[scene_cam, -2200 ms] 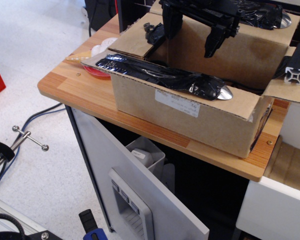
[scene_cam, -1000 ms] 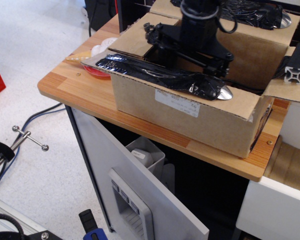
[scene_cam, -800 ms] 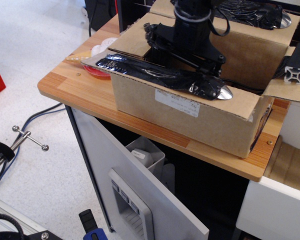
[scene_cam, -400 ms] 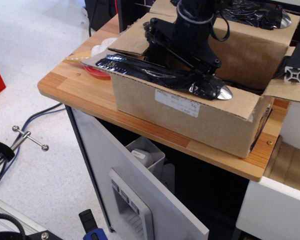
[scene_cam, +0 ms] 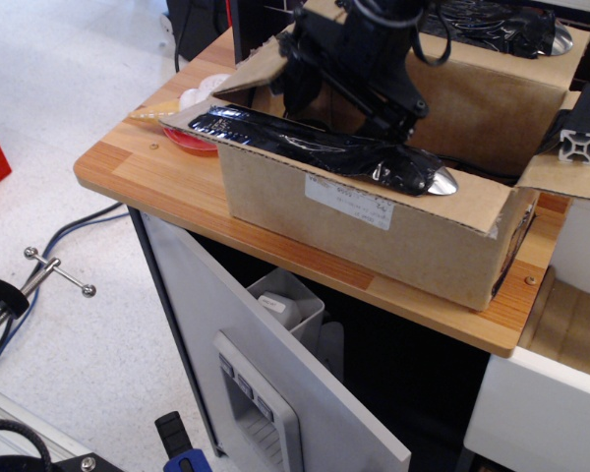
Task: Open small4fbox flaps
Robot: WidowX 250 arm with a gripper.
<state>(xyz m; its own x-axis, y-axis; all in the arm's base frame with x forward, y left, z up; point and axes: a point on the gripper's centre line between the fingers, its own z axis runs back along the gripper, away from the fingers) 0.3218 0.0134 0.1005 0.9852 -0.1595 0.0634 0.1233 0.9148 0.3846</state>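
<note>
My gripper (scene_cam: pixel 349 79) hangs over the open top of the small4fbox (scene_cam: pixel 374 211), which sits on the wooden tabletop (scene_cam: pixel 157 167) with its white label (scene_cam: pixel 349 202) facing the camera. The black fingers (scene_cam: pixel 300 84) reach down among the flaps at the left end of the box, but I cannot tell how wide they stand or whether they have hold of anything, since my own black body hides the tips. The left short flap (scene_cam: pixel 261 69) is tilted upward beside my fingers. The near long flap (scene_cam: pixel 324 147) lies folded outward along the front edge, its glossy black film wrinkled and ending in a silvery tip (scene_cam: pixel 441 182). The far long flap (scene_cam: pixel 501 49) lies folded outward behind me, with black film along its top. A red-and-white object (scene_cam: pixel 190 118) lies on the tabletop just left of the box. Below the tabletop a white cabinet door (scene_cam: pixel 265 364) hangs open.
</note>
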